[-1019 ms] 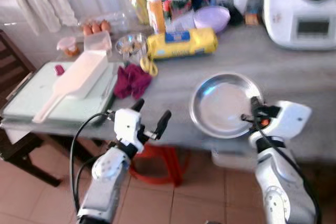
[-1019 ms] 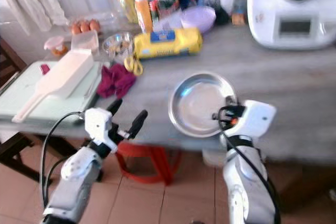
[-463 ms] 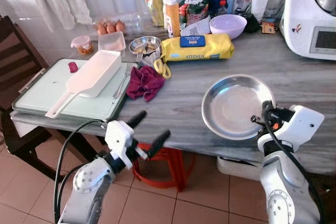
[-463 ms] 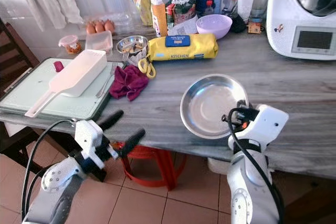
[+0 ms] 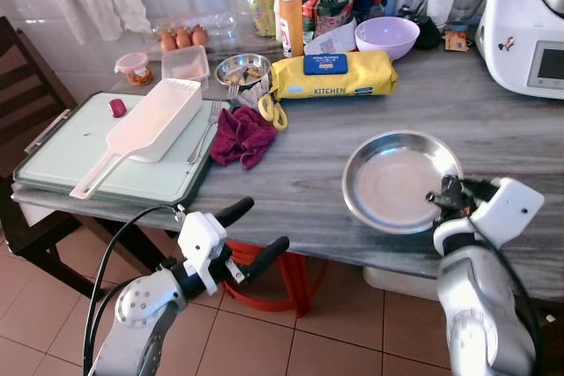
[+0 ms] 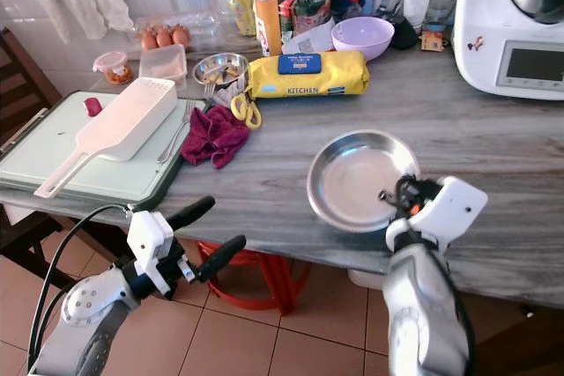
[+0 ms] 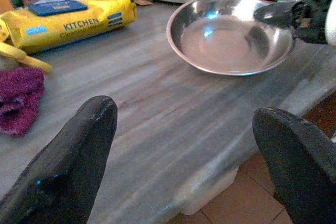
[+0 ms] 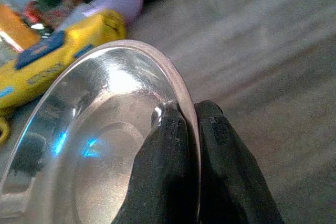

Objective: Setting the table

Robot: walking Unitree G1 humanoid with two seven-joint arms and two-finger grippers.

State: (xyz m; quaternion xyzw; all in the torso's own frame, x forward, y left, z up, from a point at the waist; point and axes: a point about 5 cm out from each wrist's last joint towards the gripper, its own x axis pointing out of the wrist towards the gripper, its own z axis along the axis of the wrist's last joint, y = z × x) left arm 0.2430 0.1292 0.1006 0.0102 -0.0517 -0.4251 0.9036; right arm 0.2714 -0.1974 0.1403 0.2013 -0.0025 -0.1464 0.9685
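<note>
A shallow steel dish [image 5: 401, 180] sits near the front edge of the grey counter [image 5: 300, 191], and my right gripper [image 8: 190, 129] has its two black fingers clamped on the rim, one inside and one outside. With such a thin one-sided pinch, I judge the dish could tilt or slip free when lifted. My left gripper [image 5: 248, 231] hangs below the front edge, fingers spread apart and empty.

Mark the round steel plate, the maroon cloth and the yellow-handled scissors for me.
round steel plate [image 5: 392, 180]: left eye view, bare centre of its dish.
maroon cloth [image 5: 242, 136]: left eye view, middle of the crumpled heap.
yellow-handled scissors [image 5: 271, 111]: left eye view, on a yellow handle loop.
</note>
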